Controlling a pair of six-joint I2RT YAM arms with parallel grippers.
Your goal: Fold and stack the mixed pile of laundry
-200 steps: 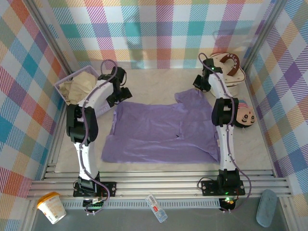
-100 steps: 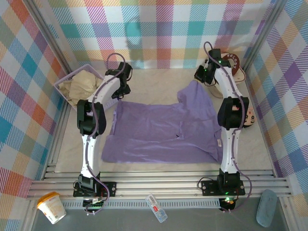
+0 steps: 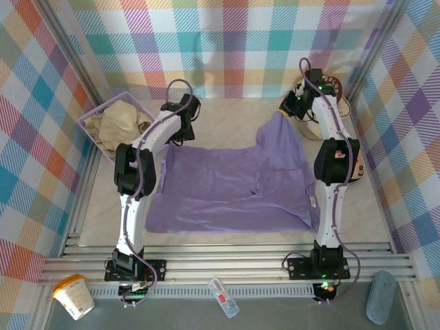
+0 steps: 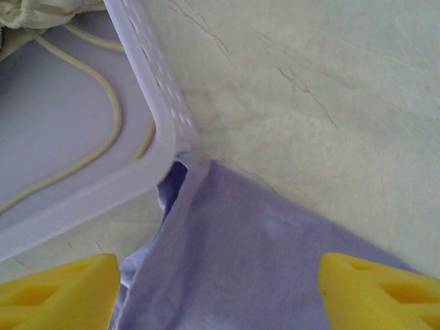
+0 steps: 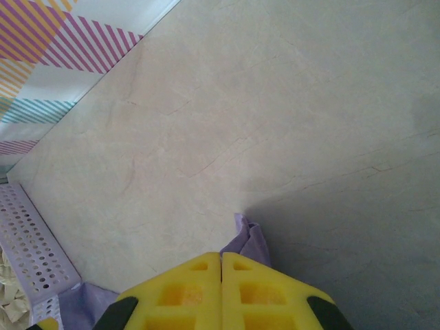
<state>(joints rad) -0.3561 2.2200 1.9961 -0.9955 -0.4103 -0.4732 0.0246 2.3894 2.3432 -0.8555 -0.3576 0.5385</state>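
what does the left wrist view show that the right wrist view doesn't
Left wrist view: the left end effector open over a corner of the purple shirt, beside the basket corner, with a beige garment and a cream cord in the basket. Right wrist view: the right end effector shut on an edge of the shirt, and the striped wall. Both: shirt, basket and the pale table.

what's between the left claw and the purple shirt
Nothing. In the left wrist view the open left claw hangs over a corner of the purple shirt, beside the basket, with no other thing between.
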